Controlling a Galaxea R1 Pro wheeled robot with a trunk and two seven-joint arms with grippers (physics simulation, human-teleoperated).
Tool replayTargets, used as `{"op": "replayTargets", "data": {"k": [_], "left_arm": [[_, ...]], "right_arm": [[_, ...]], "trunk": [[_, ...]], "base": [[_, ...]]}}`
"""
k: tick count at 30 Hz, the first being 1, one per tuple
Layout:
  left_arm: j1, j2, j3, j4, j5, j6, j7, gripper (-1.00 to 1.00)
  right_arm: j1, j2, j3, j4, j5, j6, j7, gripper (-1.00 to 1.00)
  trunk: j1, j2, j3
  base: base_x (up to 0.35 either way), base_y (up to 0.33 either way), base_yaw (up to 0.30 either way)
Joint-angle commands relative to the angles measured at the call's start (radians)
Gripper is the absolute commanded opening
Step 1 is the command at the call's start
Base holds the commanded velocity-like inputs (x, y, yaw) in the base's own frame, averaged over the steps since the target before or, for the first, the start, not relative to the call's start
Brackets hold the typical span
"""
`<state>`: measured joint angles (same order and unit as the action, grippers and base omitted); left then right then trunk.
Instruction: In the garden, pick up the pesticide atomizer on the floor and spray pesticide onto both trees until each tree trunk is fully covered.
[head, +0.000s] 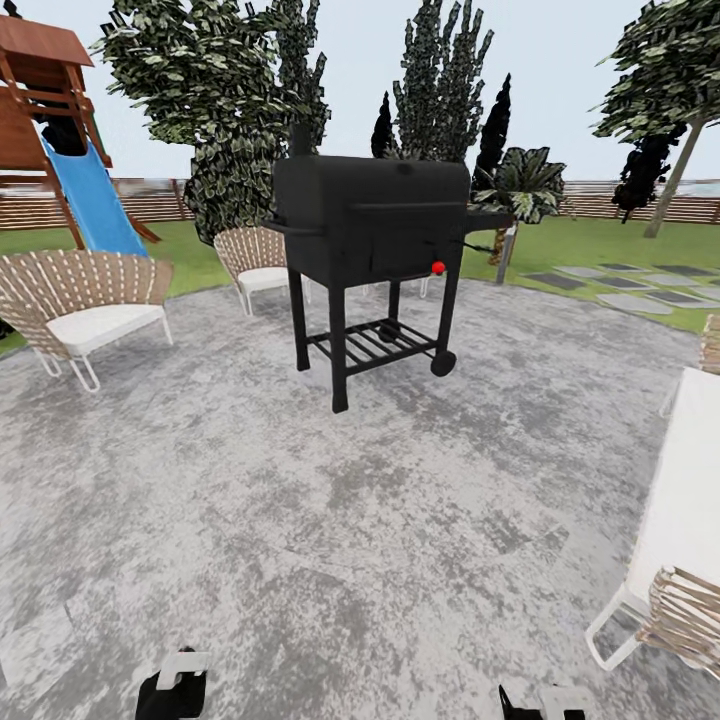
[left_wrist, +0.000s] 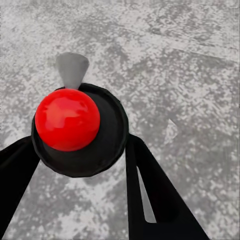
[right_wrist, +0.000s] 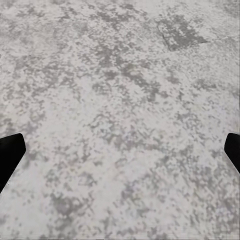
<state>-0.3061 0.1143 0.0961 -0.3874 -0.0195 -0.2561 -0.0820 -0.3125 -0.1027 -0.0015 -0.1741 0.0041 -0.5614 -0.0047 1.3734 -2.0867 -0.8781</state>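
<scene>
From the head camera, a black barbecue grill (head: 372, 255) stands mid-patio on the mottled grey floor (head: 300, 520); a leaning tree trunk (head: 672, 180) rises far right.

At the left wrist, the left claw (left_wrist: 80, 150) grips the pesticide atomizer (left_wrist: 75, 127), red cap facing the camera, grey nozzle jutting sideways and long axis pointing downward at the paving. Best carried steady toward the trees.

The right claw (right_wrist: 120, 150) hangs wide, holding nothing.

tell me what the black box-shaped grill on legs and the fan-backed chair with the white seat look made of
Black box-shaped grill: looks like matte painted metal, judging by its even dark surface, thin straight legs and slatted lower shelf. Fan-backed chair: back looks like woven beige wicker or rope strips, the seat a soft white cushion, on a thin white frame, probably metal.
</scene>
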Motion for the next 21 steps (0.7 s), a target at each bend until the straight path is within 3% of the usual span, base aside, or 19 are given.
{"op": "replayTargets", "data": {"k": [1, 11, 21], "left_arm": [[-0.001, -0.001, 0.008, 0.001, -0.002, -0.003, -0.009, -1.0], [-0.001, -0.001, 0.008, 0.001, -0.002, -0.003, -0.009, -1.0], [-0.001, -0.001, 0.008, 0.001, -0.001, -0.003, -0.009, -1.0]], "right_arm": [[-0.001, 0.0, 0.0, 0.001, 0.0, -0.003, 0.0, 1.0], [-0.001, 0.0, 0.0, 0.001, 0.0, -0.003, 0.0, 1.0], [-0.001, 0.0, 0.0, 0.001, 0.0, -0.003, 0.0, 1.0]], "trunk": [[0.0, 0.0, -0.001], [0.0, 0.0, -0.001], [0.0, 0.0, -0.001]], "base": [[0.325, 0.115, 0.0], [0.325, 0.115, -0.013], [0.325, 0.115, -0.225]]}}
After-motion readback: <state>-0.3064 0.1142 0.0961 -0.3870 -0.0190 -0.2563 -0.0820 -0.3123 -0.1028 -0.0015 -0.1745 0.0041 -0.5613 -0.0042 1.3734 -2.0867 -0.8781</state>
